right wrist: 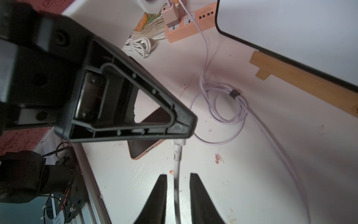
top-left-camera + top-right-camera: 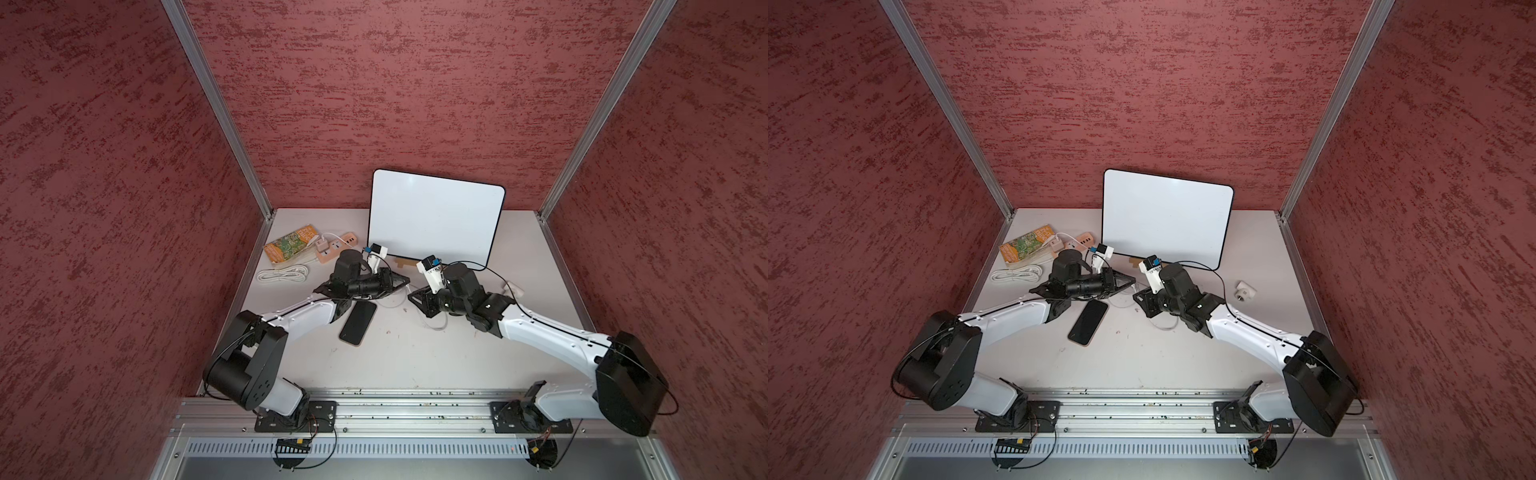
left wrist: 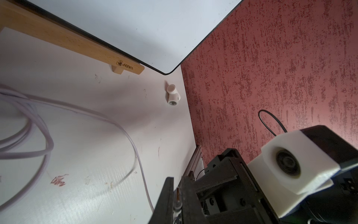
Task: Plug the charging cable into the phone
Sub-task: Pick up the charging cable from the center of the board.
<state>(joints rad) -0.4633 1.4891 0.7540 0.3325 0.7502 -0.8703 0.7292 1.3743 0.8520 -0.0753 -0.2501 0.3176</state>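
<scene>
now the left claw (image 1: 182,129) is clenched on the plug end of the long thin white charging cable (image 1: 177,161), the small metal tip showing between its black fingers (image 3: 168,194) in the left wrist view. the right claw (image 1: 178,175) stands released, jaws apart, with the cable running between them and a gap on either side. the flat, black-screened, tan-gold-edged phone (image 2: 358,322) lies on the white desk (image 2: 415,361), one end tucked under the left arm, apart from the plug. the cable loops loosely near the wooden stand (image 1: 300,77) of the black-rimmed white board (image 2: 434,220) and runs on to the peach power strip (image 1: 186,29)
</scene>
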